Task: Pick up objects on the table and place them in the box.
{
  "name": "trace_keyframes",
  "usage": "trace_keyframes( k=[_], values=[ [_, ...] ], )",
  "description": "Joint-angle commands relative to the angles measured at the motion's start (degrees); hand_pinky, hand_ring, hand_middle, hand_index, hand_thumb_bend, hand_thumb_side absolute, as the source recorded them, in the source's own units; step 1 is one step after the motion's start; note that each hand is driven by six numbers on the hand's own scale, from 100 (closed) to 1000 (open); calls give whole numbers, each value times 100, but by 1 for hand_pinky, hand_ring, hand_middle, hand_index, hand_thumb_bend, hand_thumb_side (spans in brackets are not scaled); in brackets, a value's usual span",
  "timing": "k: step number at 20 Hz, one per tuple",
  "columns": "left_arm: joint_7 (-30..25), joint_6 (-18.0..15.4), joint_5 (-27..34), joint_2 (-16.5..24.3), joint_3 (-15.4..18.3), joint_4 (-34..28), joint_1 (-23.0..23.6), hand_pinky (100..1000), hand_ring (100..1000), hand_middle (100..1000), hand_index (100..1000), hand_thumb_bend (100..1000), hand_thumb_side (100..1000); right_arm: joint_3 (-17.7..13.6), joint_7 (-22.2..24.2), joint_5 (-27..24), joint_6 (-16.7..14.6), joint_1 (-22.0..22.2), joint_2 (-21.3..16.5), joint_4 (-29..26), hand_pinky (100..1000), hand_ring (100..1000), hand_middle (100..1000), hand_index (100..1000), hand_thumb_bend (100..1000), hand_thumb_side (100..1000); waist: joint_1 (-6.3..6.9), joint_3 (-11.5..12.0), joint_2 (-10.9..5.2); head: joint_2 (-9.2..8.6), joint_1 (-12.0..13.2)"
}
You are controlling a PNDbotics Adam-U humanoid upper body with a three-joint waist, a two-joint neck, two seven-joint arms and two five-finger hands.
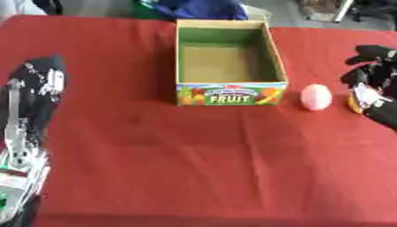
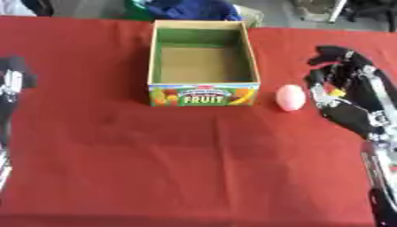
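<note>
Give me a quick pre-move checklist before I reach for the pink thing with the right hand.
1. Pink egg-shaped object on the red cloth, right of the box: ok.
2. Box upright, open, nothing visible inside: ok.
3. Right hand beside the object, not touching it: ok.
4. Right hand free: cannot tell; something yellow shows at it.
5. Left hand away at the left edge, clear of the box: ok.

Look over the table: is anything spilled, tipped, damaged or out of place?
Nothing stands out. The fruit box sits upright and empty on the red cloth, and the pink object lies whole to its right, beside the right hand.
</note>
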Motion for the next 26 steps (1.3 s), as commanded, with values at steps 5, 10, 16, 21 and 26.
trace_keyframes(
  k=[5,10,16,21,26],
  values=[
    [-11,-11,21,64,14,-122,-36,621,583,547,671,278,533,-68,133,216,-54,-63,-172,-87,739,639,692,815,100,100,10,4,-69,-16,9],
    [-19,-8,21,72,4,-116,-30,621,583,547,671,278,533,-83,339,440,-182,-93,-399,-48,840,745,756,834,100,100,0,9,-76,-12,-4],
    [-27,-5,15,100,-2,-103,-7,621,583,547,671,277,533,-150,468,711,-406,-203,-949,119,895,807,799,853,100,100,-38,7,-106,6,-8],
    [-38,-5,4,117,-10,-91,9,621,584,547,671,278,533,-166,405,940,-546,-296,-1329,467,912,828,812,864,100,100,-70,4,-146,21,-5],
    [-36,-6,0,141,-8,-85,36,621,584,547,671,278,533,-168,241,1200,-673,-354,-1664,982,921,836,818,870,100,100,-107,6,-178,43,-16]
  ],
)
